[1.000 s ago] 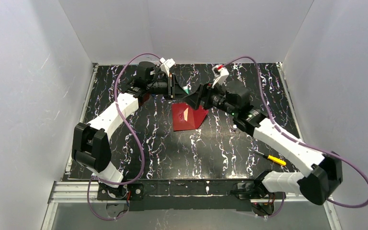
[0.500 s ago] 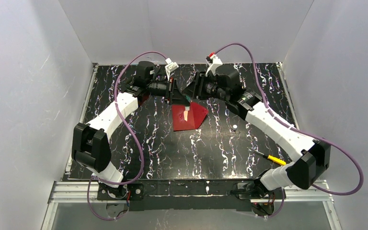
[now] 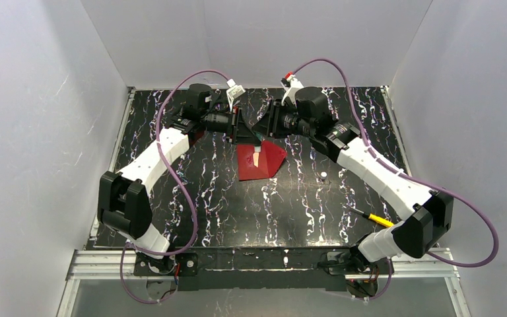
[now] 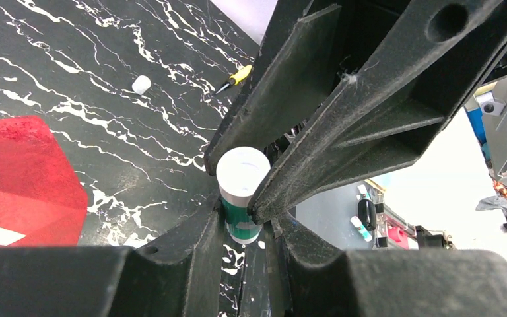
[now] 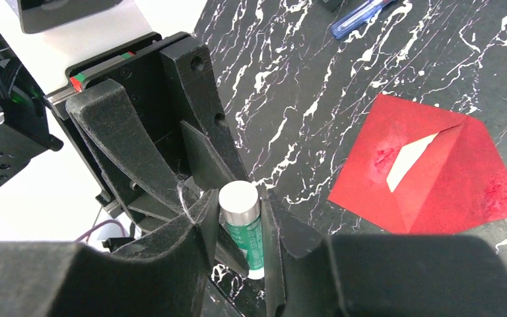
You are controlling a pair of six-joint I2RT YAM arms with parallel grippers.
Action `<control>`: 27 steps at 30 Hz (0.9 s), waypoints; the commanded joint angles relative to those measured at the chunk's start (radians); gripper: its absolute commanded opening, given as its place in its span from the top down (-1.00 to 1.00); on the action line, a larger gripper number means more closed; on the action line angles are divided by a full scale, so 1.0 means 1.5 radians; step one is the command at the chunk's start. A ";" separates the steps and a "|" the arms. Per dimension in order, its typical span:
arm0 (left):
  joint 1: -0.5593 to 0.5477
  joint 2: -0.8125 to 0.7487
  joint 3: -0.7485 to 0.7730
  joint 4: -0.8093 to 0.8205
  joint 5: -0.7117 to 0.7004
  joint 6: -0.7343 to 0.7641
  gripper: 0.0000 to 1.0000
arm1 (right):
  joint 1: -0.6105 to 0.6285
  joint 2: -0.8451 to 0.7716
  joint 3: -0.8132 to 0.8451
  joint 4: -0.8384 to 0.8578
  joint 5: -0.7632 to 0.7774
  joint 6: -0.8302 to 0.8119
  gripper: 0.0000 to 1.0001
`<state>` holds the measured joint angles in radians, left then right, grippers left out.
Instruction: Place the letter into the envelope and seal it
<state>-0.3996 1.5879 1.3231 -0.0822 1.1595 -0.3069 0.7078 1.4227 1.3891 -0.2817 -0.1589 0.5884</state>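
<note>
Trouble looked likeliest at the glue stick (image 5: 241, 224), which hung in the air just beyond the envelope's (image 5: 449, 178) far edge with both arms on it at once. The left claw (image 4: 245, 228) was clamped on the stick's green body, and the right claw (image 5: 237, 211) faced it from the envelope's other side, its fingers (image 5: 204, 218) lying against the white end, as far as its wrist view showed. With the two sets of fingers so tightly interleaved, any pull or twist that was not in line could have jammed them together or levered the stick out of the weaker hold. If either claw let go before the other gripped firmly, the stick would probably have dropped onto the bench (image 5: 304, 79) or onto the red paper and smeared it. The envelope lay flat and unheld, with the letter (image 5: 410, 160) inside and only a white sliver showing at the mouth. I judged the flap not yet sealed. Light paper of that kind could slide or lift when a sticky tip dragged over it, and a stroke straying toward the mouth could have caught the exposed sliver and bonded letter to flap. A small white cylinder (image 4: 141, 84) lay to the right of the envelope, and a yellow-handled screwdriver (image 3: 377, 220) lay farther right and nearer the arm bases. Both seemed far enough away to matter only if an arm swung wide.
</note>
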 commanded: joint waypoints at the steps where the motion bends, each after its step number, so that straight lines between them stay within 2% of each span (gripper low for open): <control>1: 0.002 -0.059 0.013 0.038 0.021 -0.008 1.00 | 0.002 0.013 0.034 0.012 0.004 0.023 0.28; 3: 0.002 -0.066 0.010 0.049 0.013 -0.019 1.00 | 0.002 0.011 0.035 0.017 0.019 0.032 0.44; 4: 0.002 -0.067 0.011 0.050 0.005 -0.027 0.92 | 0.002 0.007 0.029 0.026 0.025 0.038 0.52; 7: 0.003 -0.070 0.003 0.087 -0.037 -0.085 0.43 | 0.002 -0.029 -0.012 0.100 0.043 0.072 0.70; 9: 0.003 -0.073 -0.004 0.102 -0.075 -0.135 0.16 | 0.002 -0.054 -0.048 0.172 0.062 0.112 0.75; 13: 0.002 -0.077 -0.019 0.108 -0.130 -0.163 0.08 | 0.002 -0.075 -0.078 0.232 0.082 0.163 0.75; 21: 0.002 -0.053 -0.011 0.104 -0.121 -0.176 0.21 | 0.001 -0.078 -0.081 0.253 0.083 0.181 0.74; 25: 0.004 -0.051 -0.008 0.101 -0.131 -0.173 0.97 | -0.001 -0.078 -0.087 0.257 0.067 0.167 0.72; 27: 0.004 -0.046 -0.001 0.095 -0.123 -0.167 1.00 | -0.006 -0.083 -0.090 0.251 0.058 0.153 0.53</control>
<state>-0.3996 1.5120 1.3079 0.0826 0.9897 -0.5644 0.7025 1.3338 1.2491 0.0040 -0.0368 0.8379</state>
